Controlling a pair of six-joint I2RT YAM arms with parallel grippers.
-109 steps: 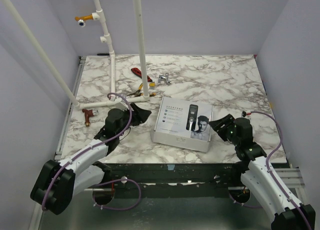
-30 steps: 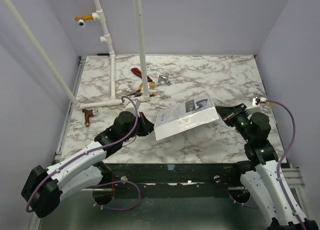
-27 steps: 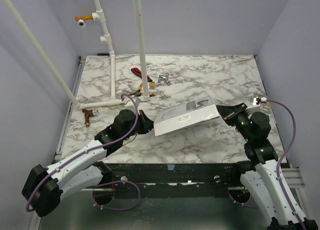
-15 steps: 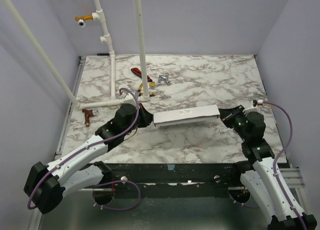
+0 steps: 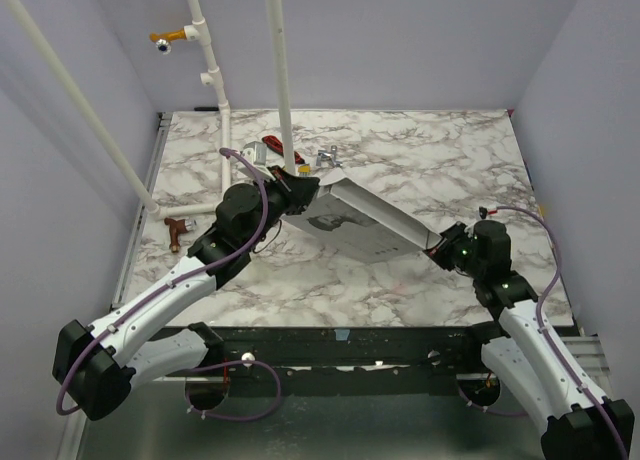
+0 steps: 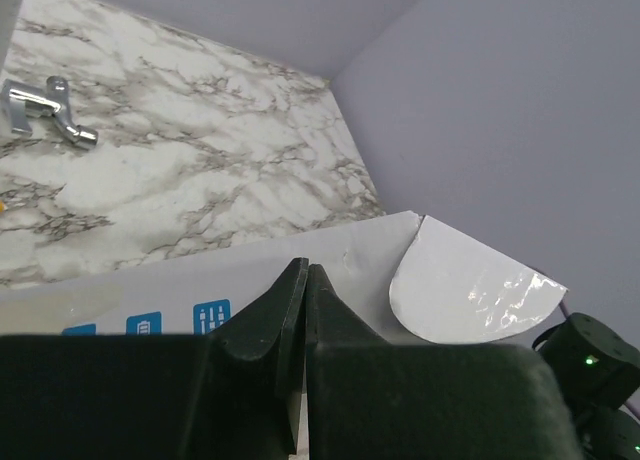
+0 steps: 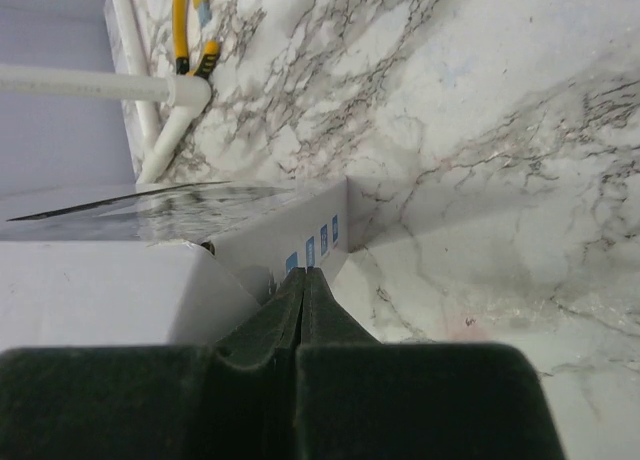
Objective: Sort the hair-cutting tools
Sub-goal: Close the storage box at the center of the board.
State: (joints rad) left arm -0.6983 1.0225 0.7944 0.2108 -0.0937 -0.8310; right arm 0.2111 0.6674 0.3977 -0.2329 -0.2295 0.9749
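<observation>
White cardboard box (image 5: 368, 225): who has it?

Both arms. It hangs slanted over the marble table (image 5: 450, 150), its high end far and left, its low end near and right.

And the left gripper (image 5: 304, 189)?

Its fingers (image 6: 280, 310) are pinched almost together on the edge of the high end. The wrist view shows the box's panel with blue icons at the tips, and a rounded flap (image 6: 470, 290) standing loose to the right.

The right gripper (image 5: 439, 250)?

Its fingers (image 7: 280, 325) are pressed tight together at the low end, with thin card apparently between them. That corner is lower than the other end; touching the tabletop or not, I cannot tell.

The hair-cutting tools themselves?

Only their box shows; its inside is hidden.

What lies around it?

Red- and yellow-handled tools (image 5: 280, 148) and a silver fitting (image 5: 328, 158) lie just beyond the high end, beside the white pipe frame (image 5: 225, 120). A reddish-brown piece (image 5: 177, 230) lies well to the left.
</observation>
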